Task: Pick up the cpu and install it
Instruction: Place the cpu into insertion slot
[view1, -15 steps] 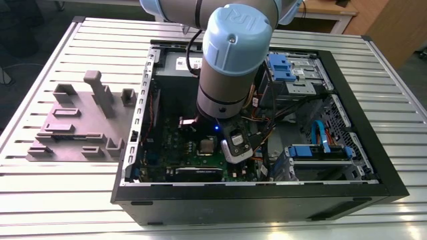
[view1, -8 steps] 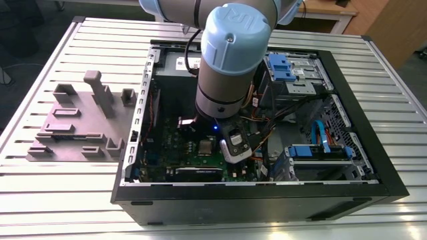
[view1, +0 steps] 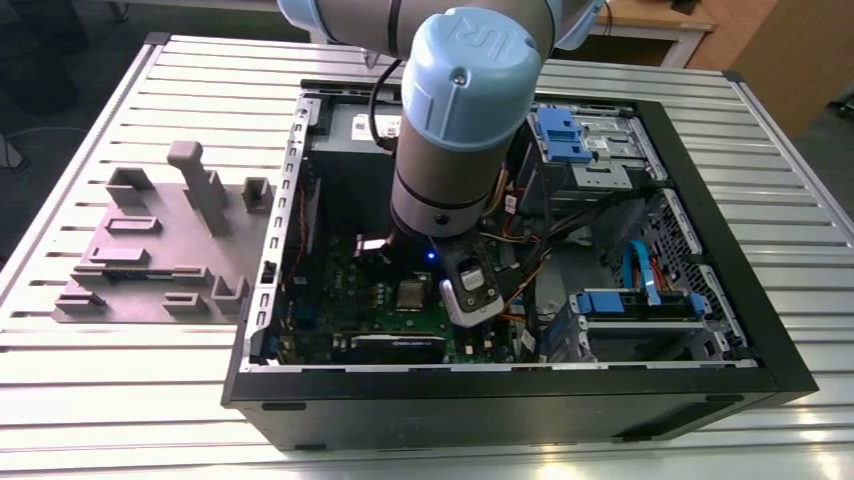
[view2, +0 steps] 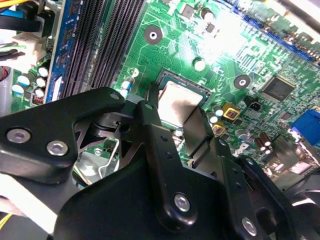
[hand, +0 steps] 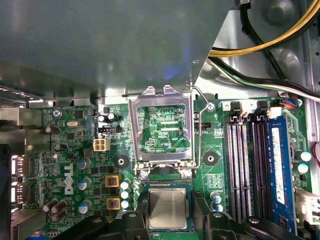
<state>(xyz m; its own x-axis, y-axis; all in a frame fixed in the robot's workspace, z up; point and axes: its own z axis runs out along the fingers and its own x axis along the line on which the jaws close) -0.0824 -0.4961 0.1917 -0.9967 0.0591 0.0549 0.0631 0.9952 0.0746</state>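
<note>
The cpu (hand: 168, 209) sits on the green board (hand: 215, 145) between the jaws of the gripper (view2: 175, 109); whether they pinch it we cannot tell. The first wrist view adds the raised frame (hand: 133, 130), the exterior view the case (view1: 534, 385).

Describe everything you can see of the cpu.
The cpu is a small flat square chip with a dull silver metal top and thin pale rim. In both wrist views it lies level in its socket on the green board, beside the open metal frame. The black tool is right at it; contact cannot be told.
</note>
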